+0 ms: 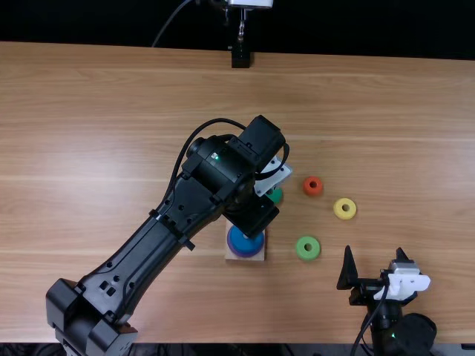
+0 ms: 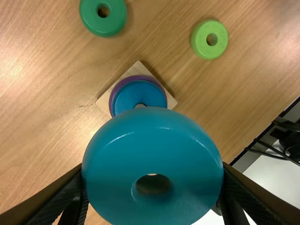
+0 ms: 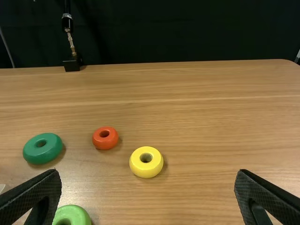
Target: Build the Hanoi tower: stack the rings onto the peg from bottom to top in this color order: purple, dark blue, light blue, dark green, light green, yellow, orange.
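Top view: left arm (image 1: 152,245) partly hides dark green ring (image 1: 277,196) and wooden base (image 1: 259,258). Left wrist view: light blue ring (image 2: 152,140) partly covers dark blue ring (image 2: 140,95). Right wrist view: bottom edge cuts light green ring (image 3: 75,213).

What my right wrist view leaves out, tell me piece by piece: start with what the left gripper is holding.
Observer: The left gripper has the light blue ring clamped between its fingers.
Operator: Now name the rings that are stacked, bottom first.
Observer: The purple ring lies on the wooden base, with the dark blue ring on top of it.
Operator: Say whether the held ring is threaded on with them.
Observer: It is not; the left wrist view shows the peg ending in the dark blue ring's hole.
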You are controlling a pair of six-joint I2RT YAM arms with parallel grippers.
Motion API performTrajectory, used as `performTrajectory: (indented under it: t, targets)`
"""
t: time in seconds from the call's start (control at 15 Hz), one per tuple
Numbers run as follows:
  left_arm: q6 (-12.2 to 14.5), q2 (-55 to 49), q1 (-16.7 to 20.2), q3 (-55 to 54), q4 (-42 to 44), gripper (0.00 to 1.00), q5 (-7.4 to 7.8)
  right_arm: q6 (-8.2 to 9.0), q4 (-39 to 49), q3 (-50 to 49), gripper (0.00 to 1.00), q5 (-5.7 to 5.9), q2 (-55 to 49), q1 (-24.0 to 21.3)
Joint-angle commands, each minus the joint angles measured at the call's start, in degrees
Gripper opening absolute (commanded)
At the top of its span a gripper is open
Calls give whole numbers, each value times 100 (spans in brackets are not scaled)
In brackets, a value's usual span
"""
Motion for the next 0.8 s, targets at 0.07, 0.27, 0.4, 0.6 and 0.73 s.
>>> performTrajectory:
  t: [0.07,0.27,0.4,0.6,0.73]
  targets:
    - [8,45,-55,29,-12,0,79,42,-404,-385,100,11,-71,-36]
    - [-2,-78,-117,-67,-22,0,79,42,-404,-385,100,11,-71,-36]
    - [-2,-122,-143,-155,-22,0,79,42,-404,-385,100,11,-71,-36]
    - [-13,-237,-143,-182,-75,0,79,52,-404,-385,100,11,-71,-36]
    - [-2,-237,-143,-261,-75,0,79,52,-404,-385,100,11,-71,-36]
